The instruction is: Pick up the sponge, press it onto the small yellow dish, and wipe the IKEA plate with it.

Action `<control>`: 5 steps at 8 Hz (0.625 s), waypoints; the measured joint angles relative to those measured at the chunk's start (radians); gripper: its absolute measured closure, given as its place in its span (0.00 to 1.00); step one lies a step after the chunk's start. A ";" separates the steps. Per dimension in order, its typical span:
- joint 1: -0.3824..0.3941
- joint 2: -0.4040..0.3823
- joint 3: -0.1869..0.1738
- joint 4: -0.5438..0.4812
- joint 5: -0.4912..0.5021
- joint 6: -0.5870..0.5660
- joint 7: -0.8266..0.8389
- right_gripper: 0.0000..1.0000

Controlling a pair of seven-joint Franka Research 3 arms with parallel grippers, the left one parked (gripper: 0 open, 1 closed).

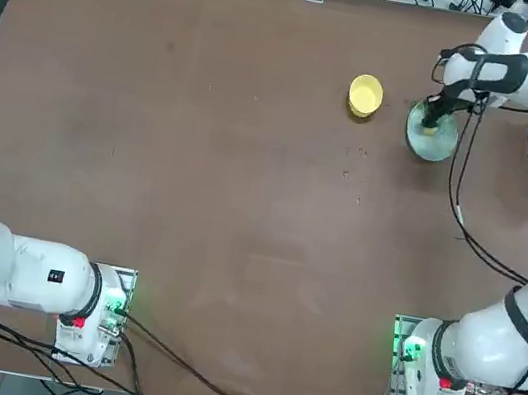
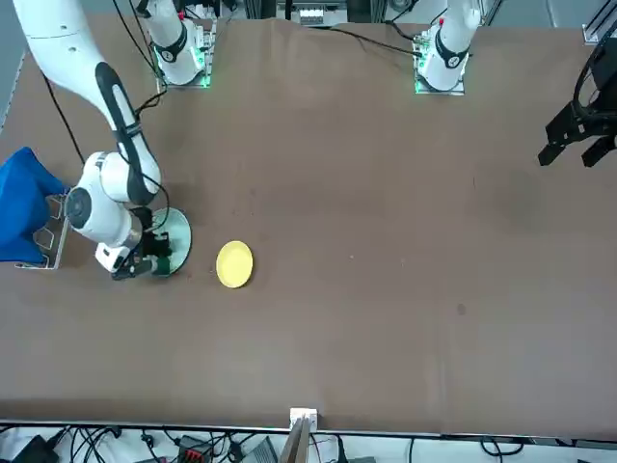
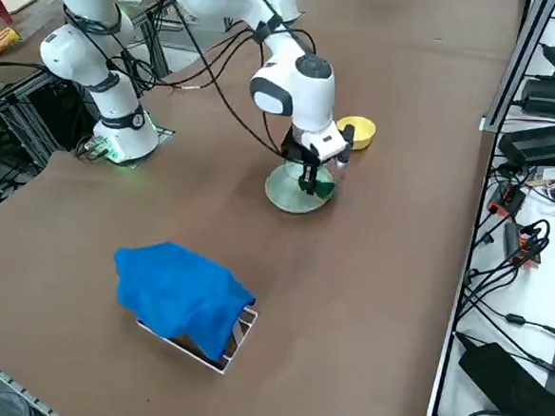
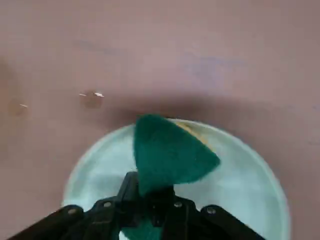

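**Wiping the mint plate with the clamped sponge**

Your right gripper (image 4: 150, 212) is clenched on the sponge (image 4: 167, 155), its green scouring face showing in the wrist view with a sliver of yellow foam behind it. The sponge sits over the IKEA plate (image 4: 240, 185), which lies at the far right of the table from your side; the side view puts the fingers low over the plate's middle, though you cannot tell from any view whether the foam is pressed onto the surface.

Judging by this, you are in the wiping step. Keep the grip firm and the downward pressure light. The plate is small and looks light, so hard strokes could push it across the table. Sweep in short arcs that stay inside the raised rim, and keep the fingers from catching the rim.

The small yellow dish (image 1: 365, 95) stands just beside the plate, apart from it, so keep your strokes from running that way.

The brown tabletop (image 1: 223, 201) is mostly bare. A blue cloth (image 3: 181, 296) lies over a small rack near the table's right edge. Cables and equipment crowd the benches beyond the table edges.
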State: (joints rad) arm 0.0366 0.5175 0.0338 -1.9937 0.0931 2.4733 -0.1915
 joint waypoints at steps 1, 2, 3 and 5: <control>0.017 0.000 0.008 0.000 0.001 0.001 0.032 0.89; 0.023 -0.001 0.016 -0.002 0.003 0.001 0.045 0.89; 0.023 -0.005 0.017 -0.010 0.005 0.001 0.046 0.89; 0.017 -0.034 0.017 -0.056 0.012 0.001 0.046 0.89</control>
State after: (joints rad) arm 0.0535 0.4834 0.0509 -2.0496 0.1048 2.4743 -0.1453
